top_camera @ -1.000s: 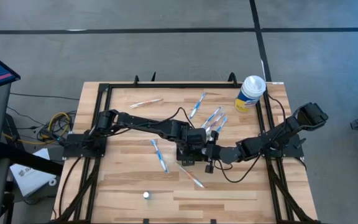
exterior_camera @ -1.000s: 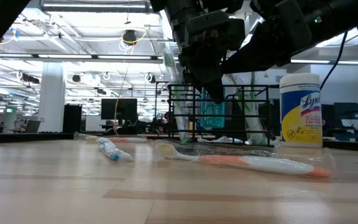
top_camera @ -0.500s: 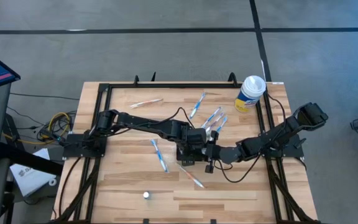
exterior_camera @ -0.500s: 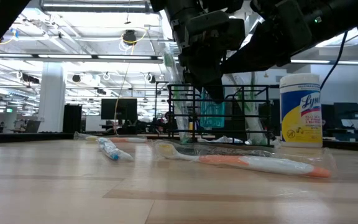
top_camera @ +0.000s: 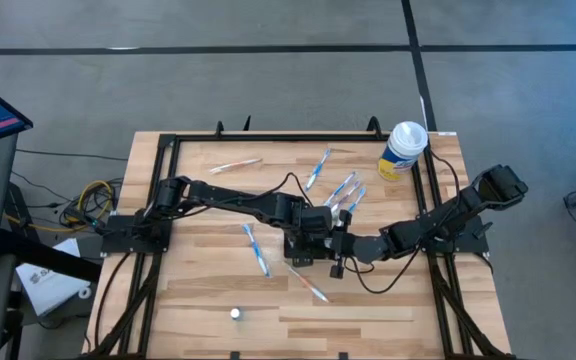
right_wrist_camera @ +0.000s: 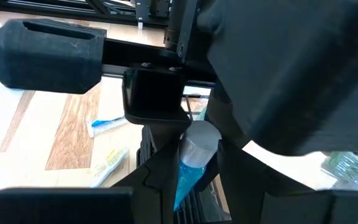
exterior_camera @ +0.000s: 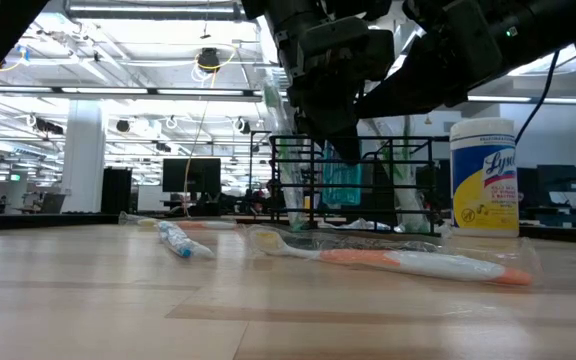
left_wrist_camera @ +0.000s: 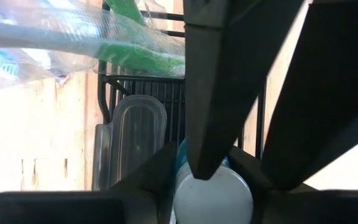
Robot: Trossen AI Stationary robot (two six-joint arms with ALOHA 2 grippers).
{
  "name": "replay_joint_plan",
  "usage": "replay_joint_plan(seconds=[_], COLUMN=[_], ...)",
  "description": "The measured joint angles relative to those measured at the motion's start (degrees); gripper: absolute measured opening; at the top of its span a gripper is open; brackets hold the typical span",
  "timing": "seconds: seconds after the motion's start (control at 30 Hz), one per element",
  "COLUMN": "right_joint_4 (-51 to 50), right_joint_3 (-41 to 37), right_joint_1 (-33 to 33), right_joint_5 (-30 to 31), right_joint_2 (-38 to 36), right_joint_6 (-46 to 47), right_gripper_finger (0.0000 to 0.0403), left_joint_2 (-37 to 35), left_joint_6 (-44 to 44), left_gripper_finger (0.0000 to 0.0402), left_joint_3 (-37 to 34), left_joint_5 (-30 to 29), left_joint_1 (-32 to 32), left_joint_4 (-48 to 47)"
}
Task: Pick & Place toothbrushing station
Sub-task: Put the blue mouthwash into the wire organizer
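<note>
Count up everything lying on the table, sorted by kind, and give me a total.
Toothbrushes: 7 that can be told apart; the bunch near the middle may hide another
Wipes canister: 1
Black wire rack: 1, under the two arms
Small white round thing: 1
Total: 10

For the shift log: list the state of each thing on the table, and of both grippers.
toothbrushing station: standing on the table, beneath both grippers.
blue tube: white cap on, held inside the station.
right gripper: shut on the blue tube.
left gripper: at the same tube's capped end.
canister: upright, lid on.
orange toothbrush: lying flat, in its clear wrapper.
</note>
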Motion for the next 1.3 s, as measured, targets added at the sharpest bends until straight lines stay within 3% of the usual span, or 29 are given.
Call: replay_joint_plan(seconds=[0.27, 0.67, 1.3], right_joint_4=[0.1, 0.0, 0.3], right_joint_3=[0.0, 0.0, 0.0], right_joint_1=[0.0, 0.0, 0.0], right_joint_5=[0.0, 0.0, 0.1], right_joint_2=[0.0, 0.0, -0.1], right_joint_6=[0.0, 0.0, 0.0], right_gripper_finger=[0.0103, 0.0103, 0.0103], left_joint_2=[0.0, 0.0, -2.1], left_joint_6=[0.1, 0.0, 2.0], left_gripper_finger=[0.0153, 0.0124, 0.0122], left_joint_3=[0.1, 0.1, 0.0], left_joint_5=[0.1, -0.1, -0.1], left_joint_1=[0.0, 0.0, 0.2], left_joint_4=[0.1, 0.3, -0.1])
